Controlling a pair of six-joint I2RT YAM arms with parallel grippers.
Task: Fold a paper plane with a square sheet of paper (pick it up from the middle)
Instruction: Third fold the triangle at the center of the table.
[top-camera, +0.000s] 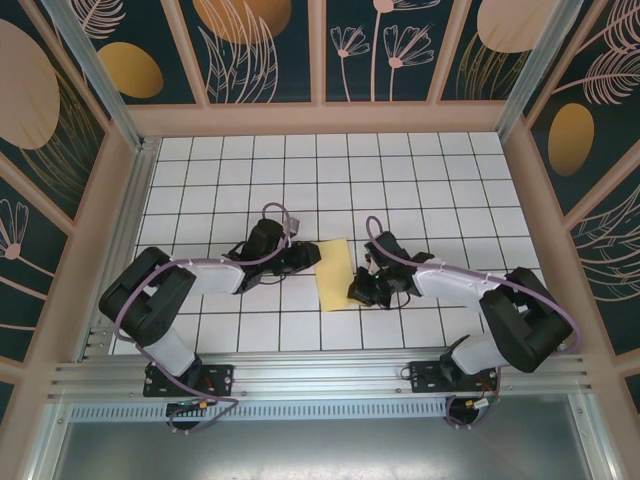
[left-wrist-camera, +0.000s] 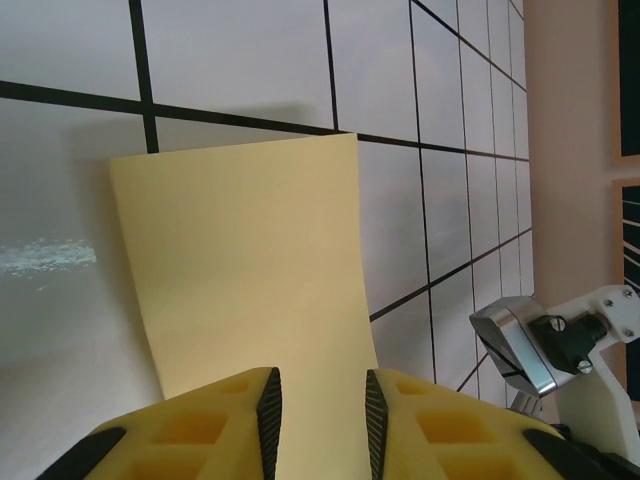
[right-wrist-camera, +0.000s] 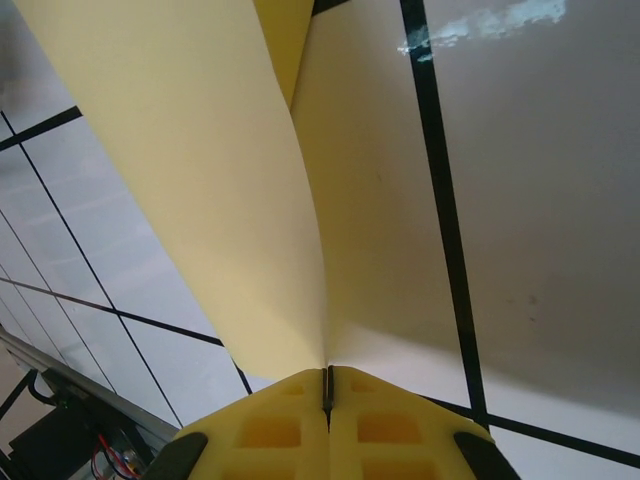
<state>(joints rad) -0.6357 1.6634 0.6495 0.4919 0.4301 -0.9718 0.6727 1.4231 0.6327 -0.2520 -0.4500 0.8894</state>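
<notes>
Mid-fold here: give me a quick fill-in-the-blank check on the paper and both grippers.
1. The right gripper is ___ on the pale yellow sheet of paper.
2. The left gripper has its jaws ___, with yellow paper showing in the gap.
3. Seen from above, the sheet lies ___ the two grippers.
4. The white tiled table has ___ grid lines.
Missing words: shut; open; between; black.

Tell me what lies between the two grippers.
The thin pale yellow square sheet of paper, seen from the top camera: left gripper at its left edge, right gripper pinching its right edge.
</notes>
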